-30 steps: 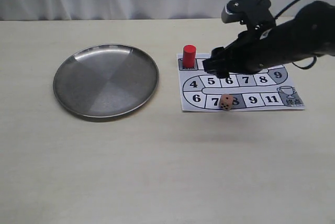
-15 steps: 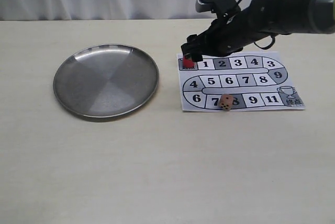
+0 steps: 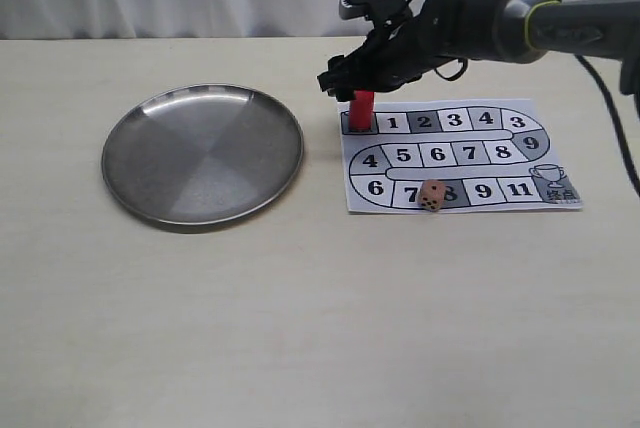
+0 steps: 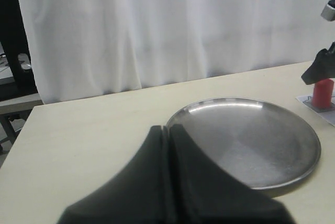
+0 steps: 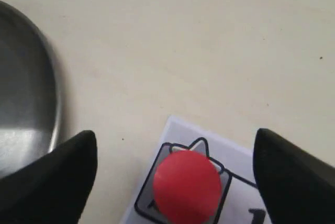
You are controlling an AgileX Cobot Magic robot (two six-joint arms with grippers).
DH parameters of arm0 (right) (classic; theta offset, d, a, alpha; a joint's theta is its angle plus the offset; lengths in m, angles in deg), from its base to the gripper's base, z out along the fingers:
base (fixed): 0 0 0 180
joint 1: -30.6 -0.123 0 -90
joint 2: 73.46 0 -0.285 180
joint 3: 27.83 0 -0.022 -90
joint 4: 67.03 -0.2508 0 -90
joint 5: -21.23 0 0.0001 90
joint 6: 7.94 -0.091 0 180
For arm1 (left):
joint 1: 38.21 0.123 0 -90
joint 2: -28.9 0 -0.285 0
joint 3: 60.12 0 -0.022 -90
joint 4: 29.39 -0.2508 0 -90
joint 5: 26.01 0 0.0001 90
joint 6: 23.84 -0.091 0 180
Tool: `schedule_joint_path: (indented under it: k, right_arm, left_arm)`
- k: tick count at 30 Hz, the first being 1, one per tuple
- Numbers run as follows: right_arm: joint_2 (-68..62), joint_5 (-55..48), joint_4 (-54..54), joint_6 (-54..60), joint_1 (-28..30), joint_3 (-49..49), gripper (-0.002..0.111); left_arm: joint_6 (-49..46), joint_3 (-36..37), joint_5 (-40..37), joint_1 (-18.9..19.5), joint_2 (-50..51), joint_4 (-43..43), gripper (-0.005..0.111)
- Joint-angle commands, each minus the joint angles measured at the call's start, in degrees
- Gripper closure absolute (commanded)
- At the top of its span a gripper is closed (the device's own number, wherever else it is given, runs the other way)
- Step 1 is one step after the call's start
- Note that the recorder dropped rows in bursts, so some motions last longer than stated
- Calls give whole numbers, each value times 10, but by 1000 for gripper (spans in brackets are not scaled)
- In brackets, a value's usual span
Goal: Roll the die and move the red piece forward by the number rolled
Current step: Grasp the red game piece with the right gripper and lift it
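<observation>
The red piece (image 3: 362, 108) stands upright on the start square at the left end of the numbered board (image 3: 455, 153). My right gripper (image 3: 350, 86) hangs just above it, open, one finger on each side and not touching it. In the right wrist view the red piece (image 5: 187, 185) shows from above between the spread fingers (image 5: 68, 174) of the right gripper (image 5: 175, 145). The die (image 3: 432, 194) rests on the board's bottom row between squares 7 and 8. My left gripper (image 4: 168, 128) is shut on nothing, out of the exterior view.
A round metal plate (image 3: 203, 153) lies left of the board, its rim close to the start square; it also shows as the plate (image 4: 246, 140) and the plate (image 5: 26, 103). A white curtain hangs behind the table's far edge.
My right arm has swung left and back, from over the board's middle to above the red piece. The die and the red piece have not moved.
</observation>
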Motion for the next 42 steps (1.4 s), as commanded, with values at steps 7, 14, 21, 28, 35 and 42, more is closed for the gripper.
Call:
schedule_joint_path:
  k: [7, 14, 21, 28, 35, 42]
  right_arm:
    - [-72, 2, 10, 21, 5, -43, 86]
    - [-72, 7, 9, 19, 6, -43, 104]
    - [-72, 7, 9, 19, 6, -43, 104]
    - [-72, 7, 9, 19, 6, -43, 104]
    - [-72, -5, 9, 18, 6, -43, 104]
    - [-51, -32, 9, 18, 6, -48, 104]
  left_arm:
    - [1, 1, 5, 0, -1, 2, 107]
    - [1, 1, 5, 0, -1, 2, 107]
    - [1, 1, 5, 0, -1, 2, 107]
    - [1, 1, 5, 0, -1, 4, 107]
    - [1, 1, 5, 0, -1, 4, 107]
    - [1, 1, 5, 0, -1, 4, 107]
